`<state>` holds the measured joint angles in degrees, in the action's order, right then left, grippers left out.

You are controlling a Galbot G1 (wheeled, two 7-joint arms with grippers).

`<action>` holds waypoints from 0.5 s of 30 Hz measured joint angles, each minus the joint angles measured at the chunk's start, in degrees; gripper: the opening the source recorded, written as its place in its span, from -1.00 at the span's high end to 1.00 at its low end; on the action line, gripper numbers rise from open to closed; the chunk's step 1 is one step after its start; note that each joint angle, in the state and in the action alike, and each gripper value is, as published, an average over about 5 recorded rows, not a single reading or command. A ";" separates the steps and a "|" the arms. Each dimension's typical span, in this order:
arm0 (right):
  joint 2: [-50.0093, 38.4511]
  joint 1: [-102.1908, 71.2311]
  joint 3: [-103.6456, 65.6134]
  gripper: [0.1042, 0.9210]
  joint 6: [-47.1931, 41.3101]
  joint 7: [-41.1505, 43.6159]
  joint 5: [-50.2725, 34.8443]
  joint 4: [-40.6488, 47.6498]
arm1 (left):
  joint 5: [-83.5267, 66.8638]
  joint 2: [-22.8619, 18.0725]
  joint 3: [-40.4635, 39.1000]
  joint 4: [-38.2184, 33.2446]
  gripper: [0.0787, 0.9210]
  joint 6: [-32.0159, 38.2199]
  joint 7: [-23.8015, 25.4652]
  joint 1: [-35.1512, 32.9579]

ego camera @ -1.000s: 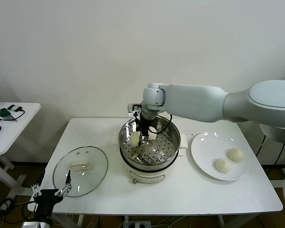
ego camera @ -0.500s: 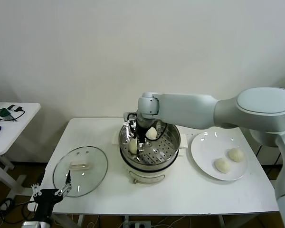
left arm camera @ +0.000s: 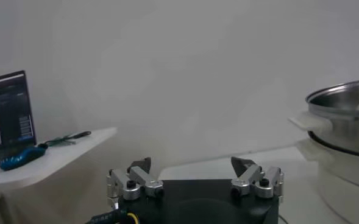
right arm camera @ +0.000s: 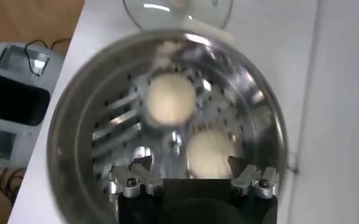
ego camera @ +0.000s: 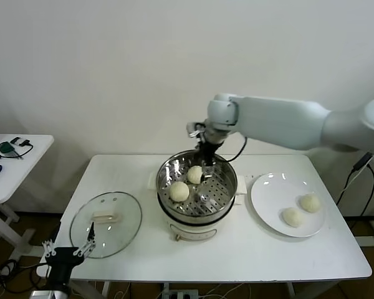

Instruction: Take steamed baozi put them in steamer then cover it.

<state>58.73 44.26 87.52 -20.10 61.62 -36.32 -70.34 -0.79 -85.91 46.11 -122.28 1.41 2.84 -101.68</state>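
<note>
— Those right fingers (right arm camera: 130,178), are they holding anything?
— No, spread wide and empty; the right gripper (ego camera: 204,163) hangs over the far rim of the steamer (ego camera: 197,194).
— And the baozi?
— 2 baozi (ego camera: 179,191) lie on the perforated tray, 2 on the white plate (ego camera: 267,193) (beside the steamer).
— The cover?
— The cover (ego camera: 106,223) lies flat at the table's left. The left gripper (ego camera: 67,251) hangs well above table height past that corner, fingers apart.
</note>
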 measured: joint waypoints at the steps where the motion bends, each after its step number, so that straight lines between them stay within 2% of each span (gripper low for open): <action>1: -1.76 -0.04 -0.21 -0.76 0.43 0.47 0.92 -0.44 | 0.07 -0.01 -0.07 0.01 -0.77 -0.05 0.01 0.09; 9: -14.81 -6.94 -5.76 -0.76 3.37 3.49 10.95 -1.65 | 0.95 -0.19 -0.31 0.26 -0.77 -0.52 0.09 0.64; 15: -21.27 -16.75 -13.28 -0.76 5.24 4.79 19.08 -0.39 | 1.13 -0.30 0.03 0.11 -0.77 -0.63 0.19 0.42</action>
<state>37.46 27.51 74.24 -14.86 66.41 -17.24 -70.73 0.34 -86.22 46.14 -122.17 0.78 3.03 -101.27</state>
